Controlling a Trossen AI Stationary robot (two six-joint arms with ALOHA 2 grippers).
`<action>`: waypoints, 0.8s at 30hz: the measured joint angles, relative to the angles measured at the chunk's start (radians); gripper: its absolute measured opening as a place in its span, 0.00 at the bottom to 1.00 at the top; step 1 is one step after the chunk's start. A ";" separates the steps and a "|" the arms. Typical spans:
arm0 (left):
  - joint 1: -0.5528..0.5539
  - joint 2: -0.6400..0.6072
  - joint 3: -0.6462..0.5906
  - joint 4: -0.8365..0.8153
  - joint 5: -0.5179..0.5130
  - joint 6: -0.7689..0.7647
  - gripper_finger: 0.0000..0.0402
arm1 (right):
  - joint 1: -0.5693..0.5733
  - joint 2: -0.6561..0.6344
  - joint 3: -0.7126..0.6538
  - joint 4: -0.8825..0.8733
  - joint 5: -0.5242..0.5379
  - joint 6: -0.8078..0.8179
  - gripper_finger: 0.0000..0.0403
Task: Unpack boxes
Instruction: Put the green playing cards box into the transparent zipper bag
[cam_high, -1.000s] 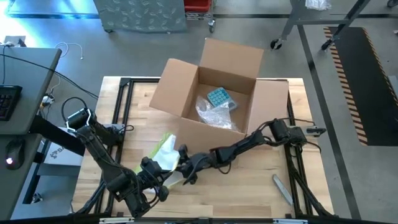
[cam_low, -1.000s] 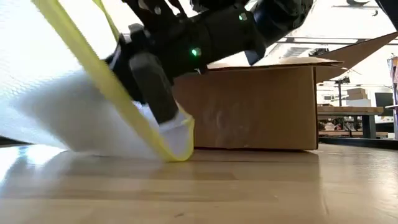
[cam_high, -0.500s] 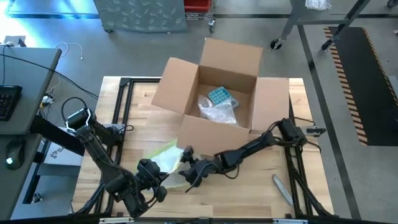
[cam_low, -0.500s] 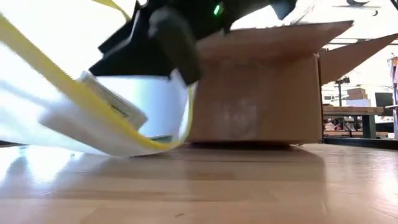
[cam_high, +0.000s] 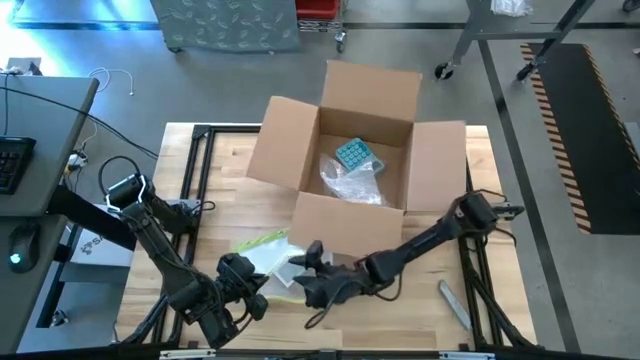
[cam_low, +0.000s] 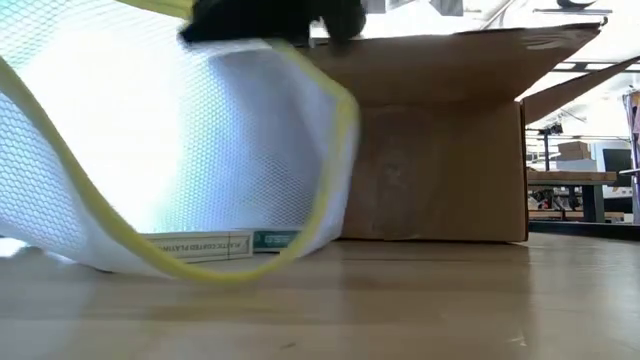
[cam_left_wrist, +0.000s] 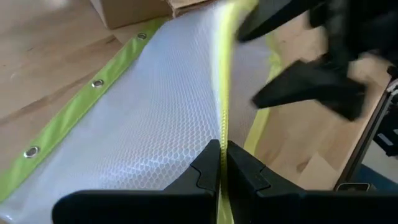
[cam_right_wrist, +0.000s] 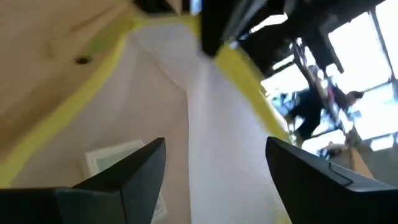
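The brown cardboard box (cam_high: 340, 160) stands open at the table's far middle, its flaps spread; in the low view the box (cam_low: 430, 150) is behind the pouch. A clear mesh pouch with a yellow edge (cam_high: 265, 258) is near the front, with a printed card inside it (cam_low: 215, 243). My left gripper (cam_high: 243, 282) is shut on the pouch's yellow edge. My right gripper (cam_high: 308, 272) stands open at the pouch's right side, and the pouch (cam_right_wrist: 205, 106) lies just ahead of its fingers. My left gripper pinches the pouch's yellow edge strip (cam_left_wrist: 222, 134) between its two fingers, and the strip runs along the fingers. The fingers slant down from the near-left. The pouch hangs from the hold, and its lower edge (cam_low: 200, 272) rests on the table. My right gripper: whether its spread fingers touch the pouch, I cannot tell.
A teal item (cam_high: 352, 153) and crinkly clear film (cam_high: 350, 182) lie inside the box. A flat grey metal piece (cam_high: 452, 303) lies near the front right. Black frame rails (cam_high: 205, 170) run along the table's sides. A desk with a keyboard (cam_high: 15, 165) stands to the left.
My right gripper has lifted off the pouch and moved up and toward the near edge, and the fingers now stand wide apart. The pouch's lower part, pressed to the table before, has swung out and now hangs spread, with its bottom edge on the wood.
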 joint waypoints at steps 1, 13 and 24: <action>-0.001 0.000 0.000 0.001 0.000 0.000 0.00 | 0.008 -0.009 0.021 -0.058 0.017 0.047 0.65; -0.020 0.000 0.000 0.022 0.030 0.006 0.00 | 0.144 -0.029 0.203 -0.815 0.032 0.895 0.65; -0.023 0.007 0.000 0.135 0.017 0.104 0.00 | 0.157 -0.025 -0.151 -0.508 0.067 1.287 0.65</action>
